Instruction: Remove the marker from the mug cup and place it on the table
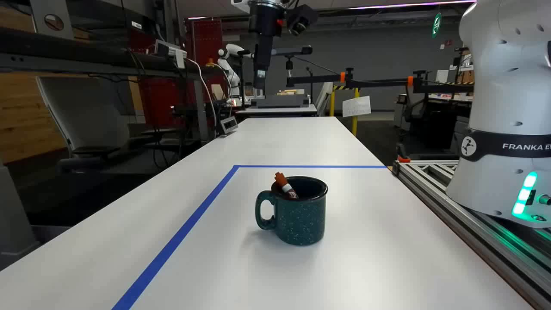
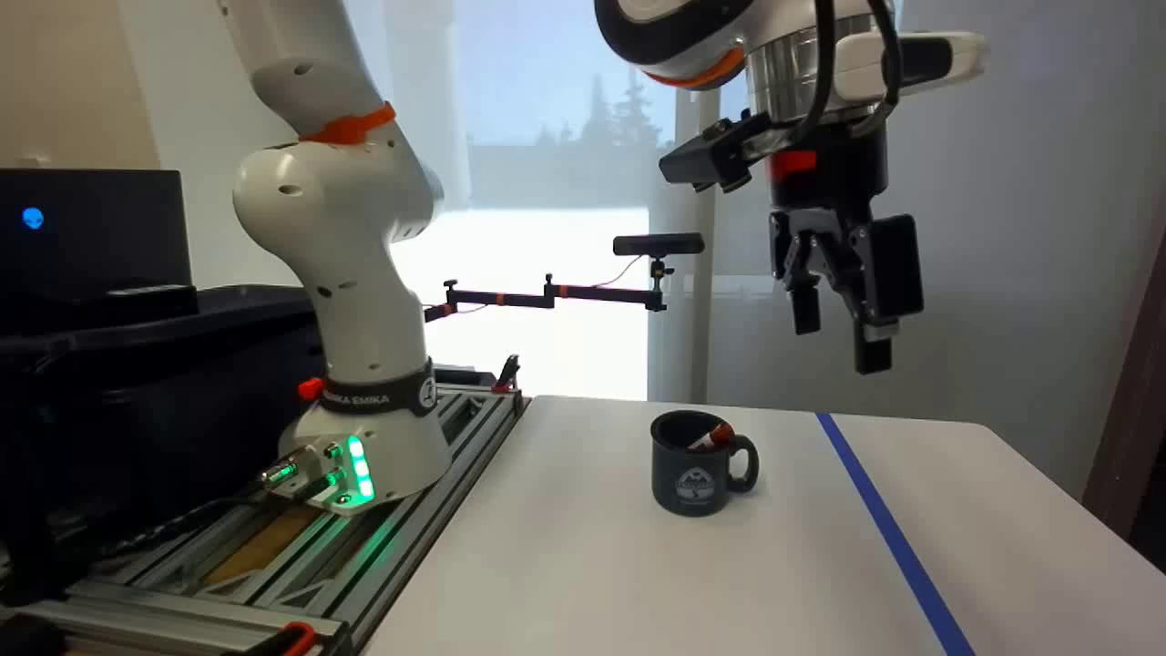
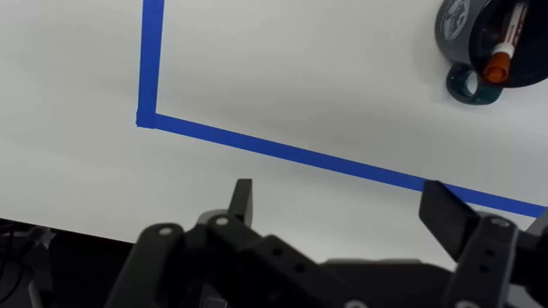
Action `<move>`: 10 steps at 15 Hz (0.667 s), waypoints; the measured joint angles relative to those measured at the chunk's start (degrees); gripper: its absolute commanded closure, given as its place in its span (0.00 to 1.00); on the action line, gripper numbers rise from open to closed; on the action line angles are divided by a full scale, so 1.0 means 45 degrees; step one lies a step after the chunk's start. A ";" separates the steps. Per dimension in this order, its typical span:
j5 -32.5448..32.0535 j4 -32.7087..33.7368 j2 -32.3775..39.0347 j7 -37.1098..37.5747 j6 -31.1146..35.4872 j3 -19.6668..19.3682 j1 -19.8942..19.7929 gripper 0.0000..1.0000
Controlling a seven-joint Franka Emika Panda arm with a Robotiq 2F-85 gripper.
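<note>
The dark teal mug cup stands upright on the white table. It also shows in an exterior view and at the wrist view's upper right, partly cut off. The marker leans inside the mug, its orange-red end at the rim above the handle. It also shows in an exterior view and in the wrist view. My gripper is high above the table, apart from the mug and to its handle side. In the wrist view its fingers are wide apart with nothing between them.
A blue tape line makes a corner on the table around the mug's area. The white robot base stands on a metal-railed bench along one table edge. A camera on a jointed black arm reaches over the table's far side.
</note>
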 measured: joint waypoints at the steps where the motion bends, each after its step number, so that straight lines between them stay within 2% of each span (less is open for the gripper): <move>1: 0.0000 0.0002 0.0003 0.0000 0.0000 0.0000 0.0000 0.00; 10: 0.0001 -0.0020 0.0027 0.0106 0.0000 0.0077 -0.0082 0.00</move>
